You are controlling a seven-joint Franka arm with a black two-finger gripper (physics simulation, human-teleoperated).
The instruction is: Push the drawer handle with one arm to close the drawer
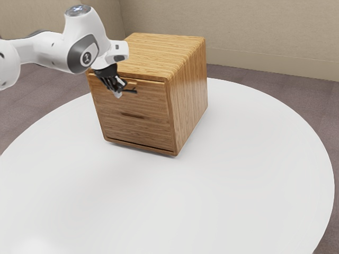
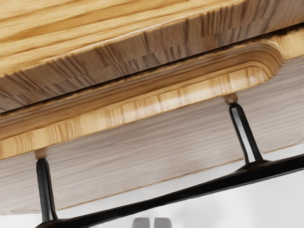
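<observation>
The gripper (image 1: 118,93) was near the handle (image 2: 190,193), fingers together. The wrist view revealed two black posts (image 2: 245,133).

Cabinet (image 1: 190,95): wood, streaked grain, smooth satin finish. On the cabinet's front, the handle (image 2: 190,191) is seen to be black, glossy, metal-like. Beneath the cabinet, the surface (image 1: 185,206) is recorded as smooth, with a soft sheen. Near the cabinet's front, the arm (image 1: 50,50) is cased in glossy, plastic-like shell. Beyond the cabinet, a matt wall (image 1: 265,26) and rough-looking, carpet-like floor (image 1: 318,106) are noted.
</observation>
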